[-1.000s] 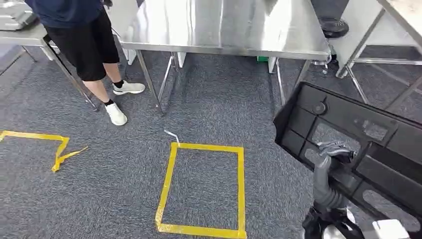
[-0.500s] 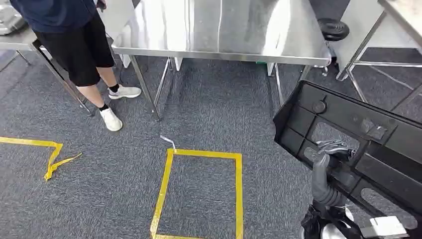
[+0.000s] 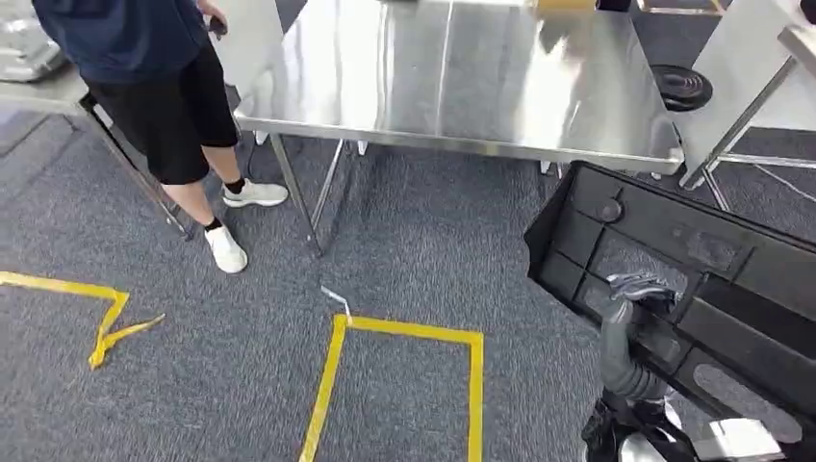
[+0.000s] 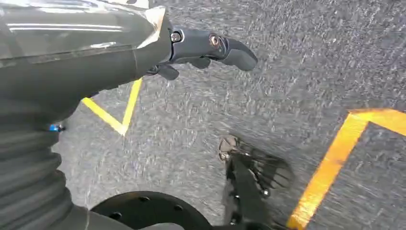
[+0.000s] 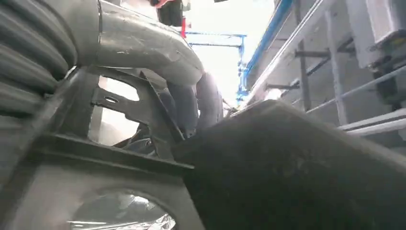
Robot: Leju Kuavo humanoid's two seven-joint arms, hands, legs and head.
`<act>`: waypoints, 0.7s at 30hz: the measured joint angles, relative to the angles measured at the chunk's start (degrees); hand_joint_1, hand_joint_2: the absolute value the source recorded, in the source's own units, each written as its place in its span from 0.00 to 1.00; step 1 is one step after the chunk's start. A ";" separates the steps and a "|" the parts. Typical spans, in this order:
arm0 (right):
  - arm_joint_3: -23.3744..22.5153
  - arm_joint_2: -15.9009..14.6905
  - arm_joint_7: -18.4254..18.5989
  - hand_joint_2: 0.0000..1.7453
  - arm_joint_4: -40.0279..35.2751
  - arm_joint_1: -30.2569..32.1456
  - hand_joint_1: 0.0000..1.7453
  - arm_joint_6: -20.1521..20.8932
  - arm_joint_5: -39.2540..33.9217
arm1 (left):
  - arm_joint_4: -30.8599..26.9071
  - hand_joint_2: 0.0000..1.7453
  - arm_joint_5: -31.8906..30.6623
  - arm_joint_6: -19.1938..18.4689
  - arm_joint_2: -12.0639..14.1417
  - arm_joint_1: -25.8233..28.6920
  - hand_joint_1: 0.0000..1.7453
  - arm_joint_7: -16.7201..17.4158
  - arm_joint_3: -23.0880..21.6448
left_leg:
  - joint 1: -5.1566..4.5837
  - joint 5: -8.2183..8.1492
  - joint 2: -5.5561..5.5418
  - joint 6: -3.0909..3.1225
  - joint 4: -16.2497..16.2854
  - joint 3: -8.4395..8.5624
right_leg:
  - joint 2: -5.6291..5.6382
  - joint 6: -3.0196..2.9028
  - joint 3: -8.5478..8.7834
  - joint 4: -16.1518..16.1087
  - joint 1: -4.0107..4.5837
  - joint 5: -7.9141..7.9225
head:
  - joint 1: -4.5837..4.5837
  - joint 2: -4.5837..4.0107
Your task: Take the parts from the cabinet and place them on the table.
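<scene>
A large black plastic part (image 3: 693, 279), a ribbed panel with cut-outs, is held up at the right of the head view. My right hand (image 3: 643, 291) grips one of its inner ribs, fingers hooked through an opening. In the right wrist view the right hand (image 5: 191, 103) curls around the part (image 5: 297, 172) from close behind. My left hand (image 4: 206, 50) hangs over the grey carpet with fingers loosely apart and nothing in it. The steel table (image 3: 462, 77) stands ahead, its top bare and shiny.
A person (image 3: 164, 87) in dark shorts and white shoes stands at the table's left corner. A yellow tape rectangle (image 3: 404, 385) marks the carpet just ahead, with more yellow tape (image 3: 96, 318) at the left. Another table frame (image 3: 751, 115) stands at the right.
The whole view has shifted: the table now looks nearer and the tape rectangle sits lower in the picture. The black part stays in my right hand the same way.
</scene>
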 joint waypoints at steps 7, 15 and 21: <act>-0.11 0.15 -0.09 1.00 -0.22 -0.35 1.00 -0.02 0.00 | 0.04 1.00 0.04 -0.28 -0.31 -0.49 0.00 0.02 0.00 | 0.62 0.89 1.61 -1.54 17.62 -10.36 | 0.53 -4.31 3.99 -0.35 -0.61 -2.25 | -0.24 0.02; -0.02 0.37 -0.02 1.00 -0.13 -0.21 1.00 0.04 0.06 | 0.04 1.00 0.13 -0.68 -0.15 0.14 0.00 0.26 0.00 | 0.69 9.87 2.73 -0.91 5.12 -15.57 | 1.14 -2.41 12.19 -1.66 -0.56 -10.53 | -0.33 0.00; 0.02 0.42 0.28 1.00 -0.17 -0.15 1.00 0.11 0.09 | 0.00 1.00 -0.04 -0.94 -0.13 -0.02 0.00 0.20 0.00 | 0.51 6.91 1.77 1.92 2.68 -8.57 | 1.11 -1.24 3.26 14.88 -0.33 -6.35 | -0.39 0.00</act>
